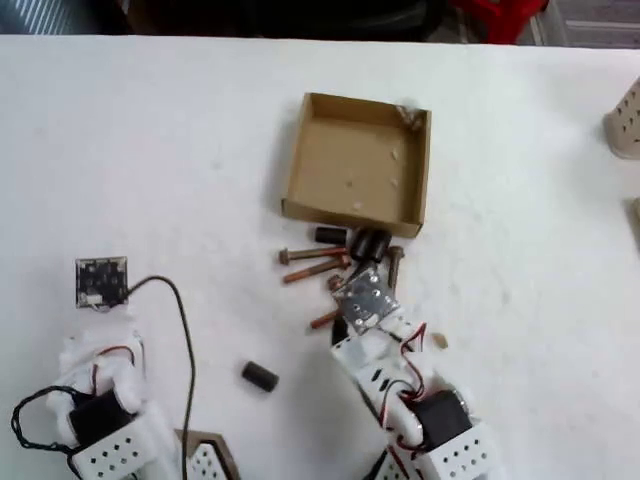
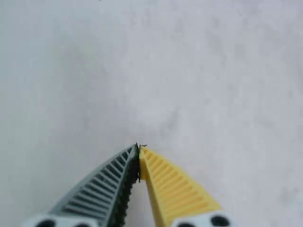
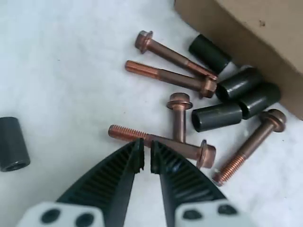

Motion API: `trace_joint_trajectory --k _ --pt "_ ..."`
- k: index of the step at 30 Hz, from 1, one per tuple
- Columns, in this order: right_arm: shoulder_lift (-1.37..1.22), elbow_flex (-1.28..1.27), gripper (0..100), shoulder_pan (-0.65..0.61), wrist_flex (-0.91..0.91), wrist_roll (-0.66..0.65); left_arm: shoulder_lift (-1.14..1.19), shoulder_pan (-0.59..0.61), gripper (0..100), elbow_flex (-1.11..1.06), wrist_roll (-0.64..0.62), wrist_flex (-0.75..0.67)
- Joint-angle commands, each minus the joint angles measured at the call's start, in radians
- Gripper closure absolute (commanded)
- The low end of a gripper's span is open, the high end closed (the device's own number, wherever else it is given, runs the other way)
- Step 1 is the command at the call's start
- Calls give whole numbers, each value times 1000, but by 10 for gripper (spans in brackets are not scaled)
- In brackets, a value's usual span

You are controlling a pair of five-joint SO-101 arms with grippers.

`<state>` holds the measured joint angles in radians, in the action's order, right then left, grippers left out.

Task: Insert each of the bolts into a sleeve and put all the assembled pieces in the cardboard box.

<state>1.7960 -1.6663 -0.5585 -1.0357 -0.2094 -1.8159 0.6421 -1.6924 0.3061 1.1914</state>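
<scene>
Several copper bolts (image 3: 168, 78) lie loose on the white table just in front of the cardboard box (image 1: 300, 160), mixed with black sleeves (image 3: 217, 117). One more sleeve (image 1: 259, 376) lies apart, nearer the arms. My right gripper (image 3: 147, 158) hovers over the threaded end of the nearest bolt (image 3: 161, 142). It is shut to a thin slit and holds nothing. My left gripper (image 2: 138, 150) is shut and empty over bare table. The left arm (image 1: 100, 415) sits at the near left corner. The box holds no bolts or sleeves.
A small dark circuit board (image 1: 101, 281) with a black cable (image 1: 185, 330) is mounted on the left arm. A pale perforated object (image 1: 625, 120) stands at the far right edge. The box wall (image 3: 246, 33) rises right behind the bolt pile.
</scene>
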Motion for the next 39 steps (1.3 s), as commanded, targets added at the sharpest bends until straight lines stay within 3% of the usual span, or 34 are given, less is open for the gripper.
trace_joint_trajectory --k 1,5,10,13,18,27,32,39 --pt "5 98 980 -76 -87 -11 -10 10 976 38 8 -29" --pt "4 267 967 -216 -251 2 -10 12 976 38 9 -29" --pt "2 270 870 -346 -283 55 -8 12 927 38 9 -29" --pt "2 270 861 -392 -282 100 -8 12 867 40 9 -26" --pt "-44 272 861 -455 -248 141 -8 12 876 40 9 -25" --pt "-582 532 858 -455 -183 144 -7 12 910 40 9 -28" --pt "-855 723 858 -466 -183 232 -7 12 910 38 9 -28" --pt "-1119 798 858 -532 -107 245 -7 12 910 37 9 -29"
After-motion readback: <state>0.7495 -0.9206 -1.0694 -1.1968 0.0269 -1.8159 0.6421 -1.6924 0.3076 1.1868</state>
